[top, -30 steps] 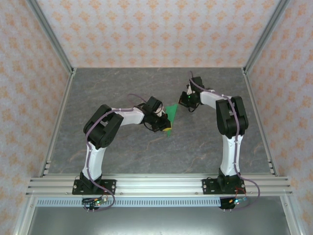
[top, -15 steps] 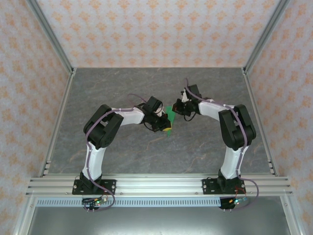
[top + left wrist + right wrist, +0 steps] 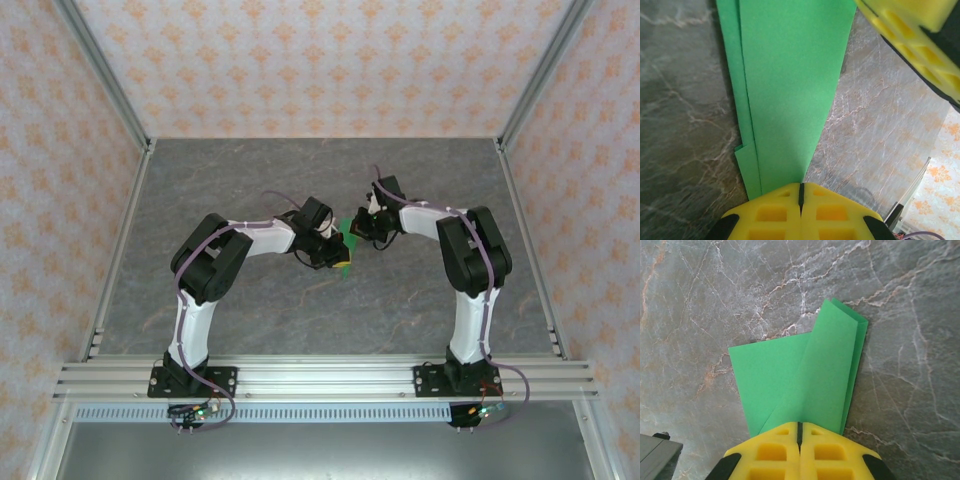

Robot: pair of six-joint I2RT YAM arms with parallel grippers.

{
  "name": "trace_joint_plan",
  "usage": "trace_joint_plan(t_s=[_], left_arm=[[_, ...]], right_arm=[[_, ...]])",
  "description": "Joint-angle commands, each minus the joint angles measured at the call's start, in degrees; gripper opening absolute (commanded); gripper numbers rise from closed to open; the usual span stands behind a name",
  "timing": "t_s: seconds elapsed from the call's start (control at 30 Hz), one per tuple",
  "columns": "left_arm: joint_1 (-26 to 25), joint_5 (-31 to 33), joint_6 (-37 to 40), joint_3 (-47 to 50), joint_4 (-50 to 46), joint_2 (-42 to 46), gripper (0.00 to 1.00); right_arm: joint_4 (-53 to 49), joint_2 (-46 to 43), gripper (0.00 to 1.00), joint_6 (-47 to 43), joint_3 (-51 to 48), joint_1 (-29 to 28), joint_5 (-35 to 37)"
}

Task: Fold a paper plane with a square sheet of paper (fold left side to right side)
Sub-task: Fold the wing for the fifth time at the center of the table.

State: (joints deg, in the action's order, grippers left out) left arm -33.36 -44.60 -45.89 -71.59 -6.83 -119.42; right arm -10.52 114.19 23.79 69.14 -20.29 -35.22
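Observation:
The square sheet of paper (image 3: 346, 226) is bright green, folded into a narrow layered shape, and lies flat on the grey marble table between my two grippers. In the left wrist view the paper (image 3: 785, 90) runs away from my left gripper (image 3: 801, 192), whose yellow fingertips are shut and rest on its near end. My right gripper (image 3: 800, 430) is shut too, its tips on the edge of the folded paper (image 3: 805, 375), where a flap overlaps a wider layer. From above, the left gripper (image 3: 340, 256) and right gripper (image 3: 359, 231) almost meet over the sheet.
A yellow finger of the right gripper (image 3: 910, 35) shows in the upper right corner of the left wrist view. Bare table (image 3: 300, 170) surrounds the paper, bounded by aluminium frame rails (image 3: 320, 378) and patterned walls.
My right arm has swung left from beside the paper until its shut tips sit on the sheet. The left arm and the paper's near end have stayed put.

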Motion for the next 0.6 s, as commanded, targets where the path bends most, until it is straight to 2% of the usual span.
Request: trace_joint_plan(t_s=[0.0, 0.13, 0.33, 0.57], left_arm=[[-1.7, 1.5, 3.0, 3.2, -12.4, -1.5, 0.00], [-1.7, 1.4, 3.6, 4.9, -12.5, -0.5, 0.00], [-1.7, 0.0, 2.2, 4.7, -7.9, 2.1, 0.01], [-1.7, -0.5, 2.8, 0.6, -7.3, 5.3, 0.10]], right_arm=[[-5.6, 3.1, 0.03, -1.5, 1.0, 0.0, 5.1], [-6.2, 3.3, 0.03, -1.6, 1.6, 0.0, 5.2], [-6.2, 4.0, 0.03, -1.8, 1.8, -0.1, 4.0], [-6.5, 4.6, 0.03, -2.2, 1.8, 0.0, 3.3]])
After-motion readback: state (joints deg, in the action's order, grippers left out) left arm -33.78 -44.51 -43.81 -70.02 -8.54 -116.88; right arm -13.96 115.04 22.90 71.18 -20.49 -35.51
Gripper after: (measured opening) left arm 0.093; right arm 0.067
